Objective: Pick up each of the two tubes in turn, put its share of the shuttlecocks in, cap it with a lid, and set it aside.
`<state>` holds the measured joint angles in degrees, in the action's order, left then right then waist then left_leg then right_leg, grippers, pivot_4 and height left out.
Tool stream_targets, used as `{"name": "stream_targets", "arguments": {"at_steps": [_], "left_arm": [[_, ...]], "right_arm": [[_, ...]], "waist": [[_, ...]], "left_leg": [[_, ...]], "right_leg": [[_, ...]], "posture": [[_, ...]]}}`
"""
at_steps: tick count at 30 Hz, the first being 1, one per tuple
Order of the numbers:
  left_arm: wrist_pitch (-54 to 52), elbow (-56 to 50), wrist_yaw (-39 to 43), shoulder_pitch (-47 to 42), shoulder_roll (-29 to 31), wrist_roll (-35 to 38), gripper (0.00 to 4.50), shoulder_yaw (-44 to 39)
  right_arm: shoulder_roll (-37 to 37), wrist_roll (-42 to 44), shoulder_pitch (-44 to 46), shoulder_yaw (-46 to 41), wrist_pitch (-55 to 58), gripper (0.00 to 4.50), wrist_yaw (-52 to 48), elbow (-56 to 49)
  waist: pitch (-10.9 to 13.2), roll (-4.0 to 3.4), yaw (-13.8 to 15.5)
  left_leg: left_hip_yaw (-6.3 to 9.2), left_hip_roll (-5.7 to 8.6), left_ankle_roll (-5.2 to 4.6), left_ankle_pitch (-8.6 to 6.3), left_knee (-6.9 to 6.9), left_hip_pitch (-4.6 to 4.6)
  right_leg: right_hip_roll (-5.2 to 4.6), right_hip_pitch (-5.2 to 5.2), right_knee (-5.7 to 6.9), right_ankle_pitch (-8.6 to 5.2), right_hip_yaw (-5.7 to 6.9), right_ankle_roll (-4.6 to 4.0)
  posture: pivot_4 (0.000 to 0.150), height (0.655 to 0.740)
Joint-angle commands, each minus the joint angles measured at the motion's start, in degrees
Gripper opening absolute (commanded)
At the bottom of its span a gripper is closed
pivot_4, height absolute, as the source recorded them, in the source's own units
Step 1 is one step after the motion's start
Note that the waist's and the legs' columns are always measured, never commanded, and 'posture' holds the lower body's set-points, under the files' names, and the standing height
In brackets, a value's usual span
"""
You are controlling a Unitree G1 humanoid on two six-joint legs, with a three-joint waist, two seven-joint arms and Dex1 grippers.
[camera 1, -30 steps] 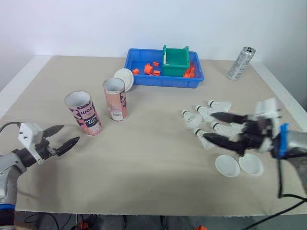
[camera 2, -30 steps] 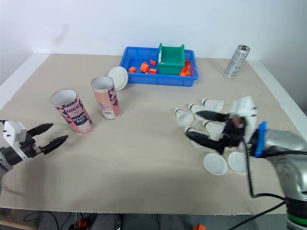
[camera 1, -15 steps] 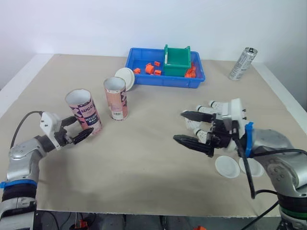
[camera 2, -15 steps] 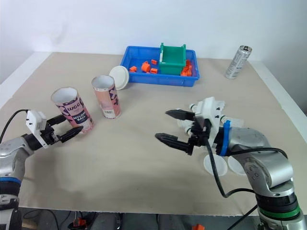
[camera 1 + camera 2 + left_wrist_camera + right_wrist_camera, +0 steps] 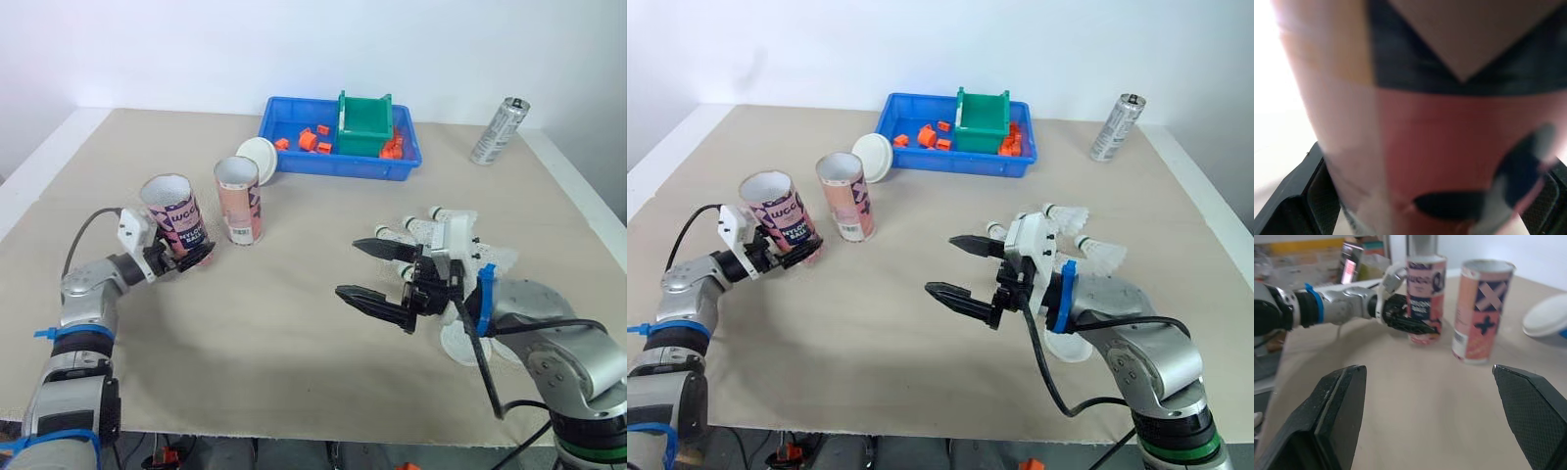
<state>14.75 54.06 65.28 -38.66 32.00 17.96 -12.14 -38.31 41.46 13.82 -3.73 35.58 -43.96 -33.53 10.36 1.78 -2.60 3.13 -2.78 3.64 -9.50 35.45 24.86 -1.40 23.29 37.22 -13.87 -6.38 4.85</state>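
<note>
Your left claw (image 5: 194, 257) is clamped on the lower part of the dark-patterned tube (image 5: 172, 211), which leans slightly near the left side of the table (image 5: 274, 333) (the left wrist view shows a finger on each flank). The pink tube (image 5: 238, 201) stands upright just beside it, open end up. Your right claw (image 5: 347, 266) hovers over the table, fingers wide apart, with the shuttlecocks (image 5: 438, 223) lying by its wrist. A white lid (image 5: 257, 157) leans on the blue tray (image 5: 333, 168).

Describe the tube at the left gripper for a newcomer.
On the table, in front of the blue tray, two tubes stand side by side. It is the left tube, at the left gripper, printed with dark WCC lettering; its neighbour is pink with crosses.
</note>
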Motion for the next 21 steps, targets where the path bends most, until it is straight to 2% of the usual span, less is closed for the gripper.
{"name": "stream_targets", "arguments": {"at_steps": [1, 11, 14, 15, 21], "left_arm": [[2.1, 2.2, 0.3, -2.5, 0.2, -0.8, 4.5, -0.2], [2.9, 4.5, 0.3, -4.2, 0.0, -1.1, 4.5, -0.7], [3.2, 4.1, -0.6, -3.8, -0.2, -1.2, 3.68, -0.8], [3.2, 3.8, -0.5, -3.6, -0.3, -1.1, 3.26, -0.7], [3.0, 2.5, -0.2, -2.7, 0.0, -0.5, 3.26, -1.1]], "right_arm": [[0.5, 0.1, -0.1, -0.6, -1.2, 4.43, 0.9, -2.3], [0.6, 0.1, -0.3, -1.0, -1.6, 4.43, 1.1, -2.1], [0.6, 0.0, -0.1, -0.8, -1.7, 4.5, 0.9, -1.9], [0.5, -0.1, 0.0, -0.8, -1.7, 4.5, 0.8, -1.8], [0.5, -0.2, 0.2, -0.6, -1.9, 4.5, 0.4, -1.3]], "waist": [[0.0, 0.0, 0.0], [0.0, 0.0, 0.0], [0.0, 0.0, 0.0], [0.0, 0.0, 0.0], [0.0, 0.0, 0.0]], "left_leg": [[0.01, 0.0, 0.0, 0.0, 0.0, 0.0], [0.04, 0.0, -0.01, 0.01, 0.01, 0.0], [0.04, 0.0, -0.01, 0.01, 0.01, 0.0], [0.04, 0.0, -0.01, 0.01, 0.01, 0.0], [0.05, 0.0, -0.01, 0.01, 0.01, 0.0]], "right_leg": [[0.0, 0.01, 0.02, 0.0, 0.0, 0.0], [0.01, 0.0, 0.05, 0.0, 0.02, 0.0], [0.01, 0.0, 0.05, 0.0, 0.02, 0.0], [0.01, -0.01, 0.06, 0.0, 0.02, 0.0], [0.01, 0.0, 0.06, 0.0, 0.02, -0.01]], "posture": [[0.15, 0.7355], [0.15, 0.7355], [0.15, 0.7355], [0.15, 0.7355], [0.15, 0.7355]]}}
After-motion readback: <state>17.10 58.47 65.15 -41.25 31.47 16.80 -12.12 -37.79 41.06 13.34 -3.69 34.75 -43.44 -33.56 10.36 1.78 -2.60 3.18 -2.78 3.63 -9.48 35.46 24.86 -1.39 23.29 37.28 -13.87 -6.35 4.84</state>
